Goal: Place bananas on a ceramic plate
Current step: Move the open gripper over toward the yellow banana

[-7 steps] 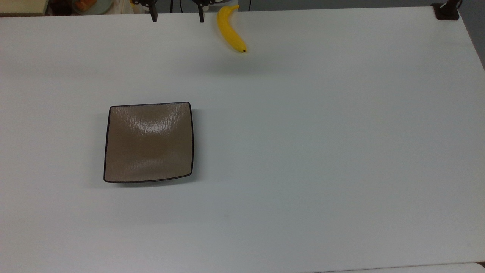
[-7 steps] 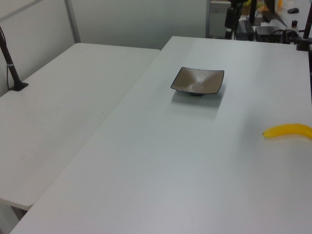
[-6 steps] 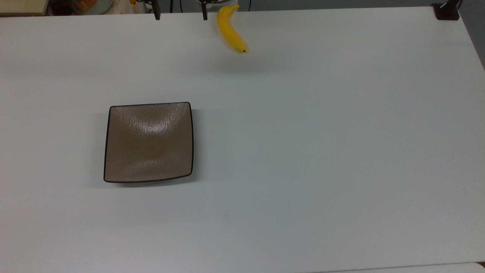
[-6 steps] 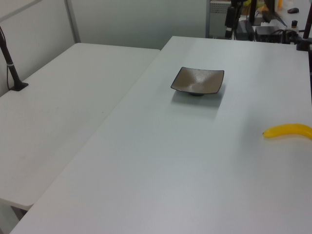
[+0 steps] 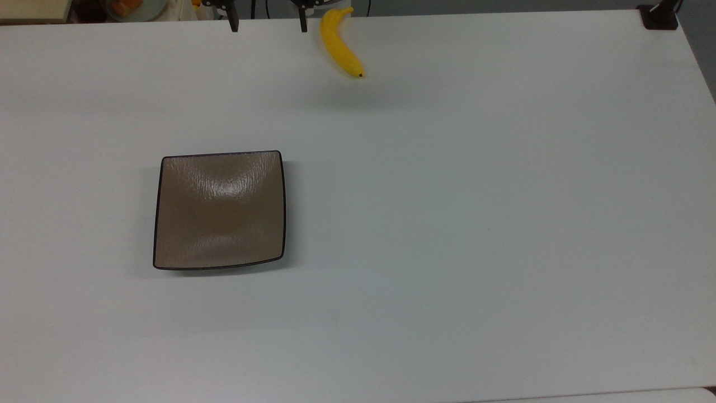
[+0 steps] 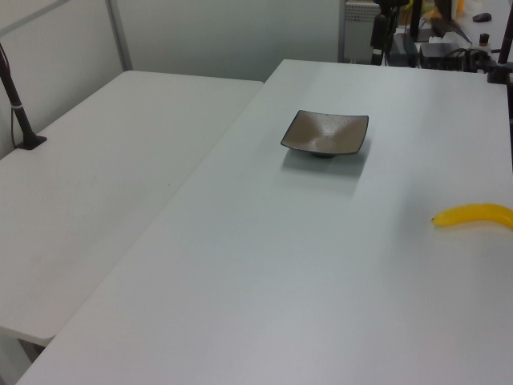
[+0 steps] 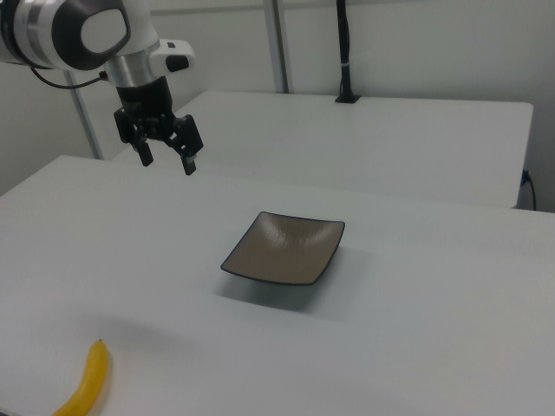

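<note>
While the gripper hangs wide open and empty above the table, the banana lies near the right view's lower left, well apart from it; plate off to the right, bare.

banana cut by left view's right edge

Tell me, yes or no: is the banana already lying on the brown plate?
No, in the top view the banana lies on the bare table near its far edge, well apart from the empty plate.
</note>
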Motion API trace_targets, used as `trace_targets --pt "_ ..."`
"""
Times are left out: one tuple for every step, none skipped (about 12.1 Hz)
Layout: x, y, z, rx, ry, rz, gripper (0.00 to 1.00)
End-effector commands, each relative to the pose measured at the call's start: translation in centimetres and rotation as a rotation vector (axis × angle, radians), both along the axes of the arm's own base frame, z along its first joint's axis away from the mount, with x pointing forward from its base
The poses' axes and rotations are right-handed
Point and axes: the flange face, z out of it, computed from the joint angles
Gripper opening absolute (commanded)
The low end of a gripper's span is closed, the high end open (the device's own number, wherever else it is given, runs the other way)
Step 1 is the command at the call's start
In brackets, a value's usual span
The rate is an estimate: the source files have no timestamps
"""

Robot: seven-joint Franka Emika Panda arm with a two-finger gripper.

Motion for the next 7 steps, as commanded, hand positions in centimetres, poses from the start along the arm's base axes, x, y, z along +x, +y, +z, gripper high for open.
trace_targets --pt "-0.8 0.4 -0.2 0.013 -0.004 0.006 1.00" --pt "-1.0 0.4 0.2 0.013 -0.006 0.026 1.00" --pt "-1.9 0.6 0.9 0.011 0.006 0.059 1.00" --pt "-2.8 1.0 1.2 0.009 0.042 0.082 1.00" --pt "-4.0 1.1 2.2 0.008 0.053 0.092 1.00" --pt "-5.5 1.4 2.9 0.007 0.088 0.102 1.00" --pt "-7.2 2.1 3.4 0.005 0.143 0.145 1.00"
